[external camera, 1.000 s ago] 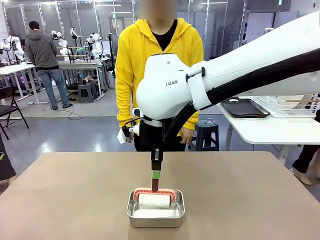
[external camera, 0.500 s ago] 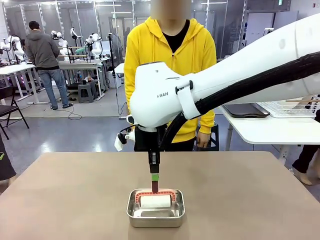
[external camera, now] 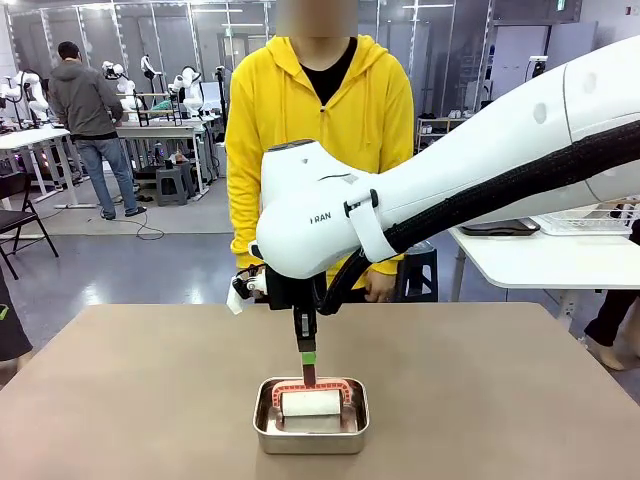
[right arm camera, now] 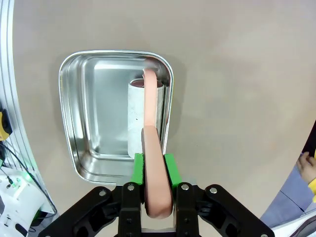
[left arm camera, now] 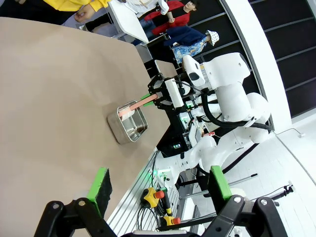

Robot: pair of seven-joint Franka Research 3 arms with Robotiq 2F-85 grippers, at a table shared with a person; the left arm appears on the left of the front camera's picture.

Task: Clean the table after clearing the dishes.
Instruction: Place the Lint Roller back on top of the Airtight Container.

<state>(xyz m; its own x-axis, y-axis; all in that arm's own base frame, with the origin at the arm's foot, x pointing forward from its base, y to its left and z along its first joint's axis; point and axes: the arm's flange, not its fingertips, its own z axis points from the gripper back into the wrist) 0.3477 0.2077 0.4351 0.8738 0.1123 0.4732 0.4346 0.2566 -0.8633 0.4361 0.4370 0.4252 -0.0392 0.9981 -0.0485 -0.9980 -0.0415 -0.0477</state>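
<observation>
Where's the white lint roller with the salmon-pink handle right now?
The white lint roller sits in the small rectangular steel pan at the near middle of the brownish-taupe table in the front view, its salmon-pink handle clamped in the right gripper.

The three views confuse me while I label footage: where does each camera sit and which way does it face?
Front: between the arms, facing the person across the table; right arm shows.
Left wrist: above the table edge, looking along its open left gripper.
Right wrist: straight down at its right gripper, shut on the roller handle.
All share the steel pan.
</observation>
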